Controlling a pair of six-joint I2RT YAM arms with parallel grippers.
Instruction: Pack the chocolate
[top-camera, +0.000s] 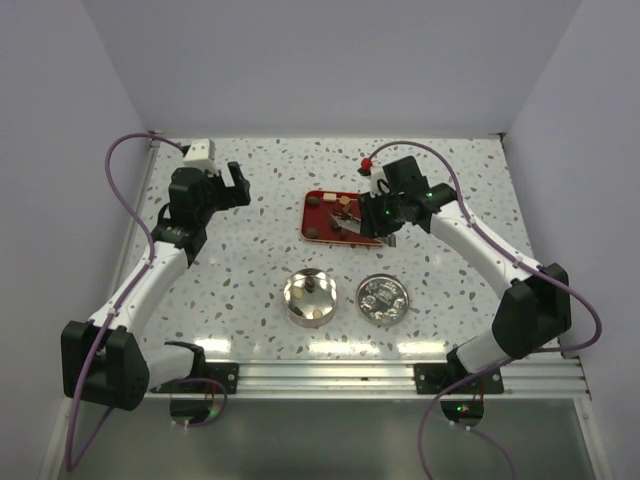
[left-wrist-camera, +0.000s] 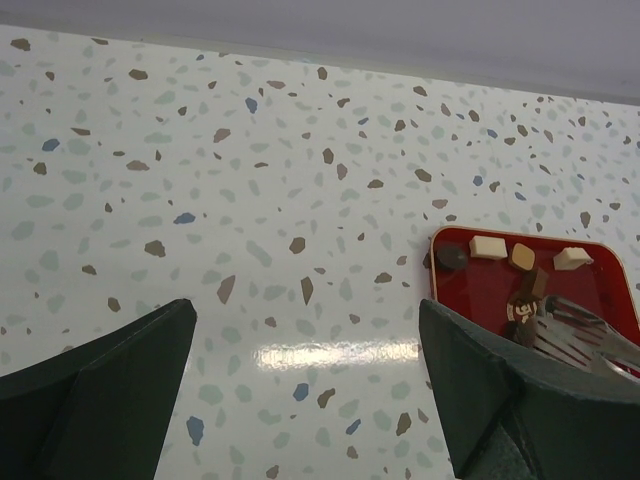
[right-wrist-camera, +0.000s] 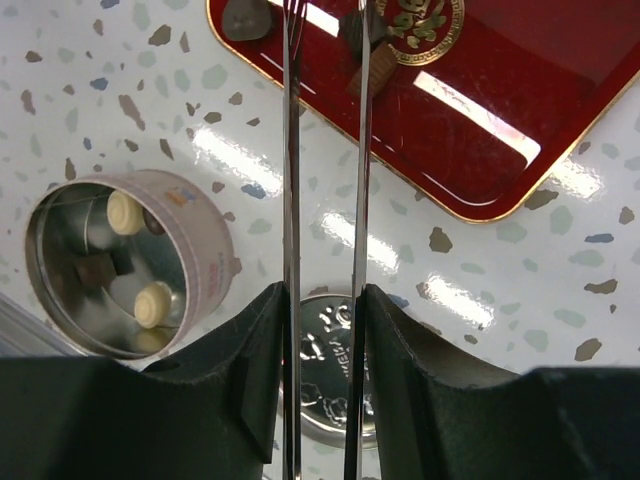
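So the right gripper (right-wrist-camera: 322, 300) is clamped on a pair of thin metal tongs (right-wrist-camera: 290, 150), with both fingers squeezing the blades, which run out side by side with a narrow gap between them. The tips reach over the red rectangular tray (right-wrist-camera: 480, 130) and sit right at a brown piece (right-wrist-camera: 365, 60) next to the tray's gold emblem. It's touching one blade, but I honestly can't tell if it's actually pinched between the two. Four of the other loose chocolate pieces (left-wrist-camera: 488, 247) are on that same tray, lined up along one edge: a dark round one, a cream square, a mid-brown one and another cream one. The tray is mid-table toward the far side. Just near of it is the shiny round metal tin (top-camera: 310, 297), standing open with a couple of cream round pieces and a dark square one inside. Its lid (top-camera: 382, 298) lies flat just to the right of it, not touching. Over on the far left, the left gripper (top-camera: 237, 185) hangs above the speckled white table (top-camera: 250, 270) with its jaws spread wide and nothing in them, well apart from the tray.
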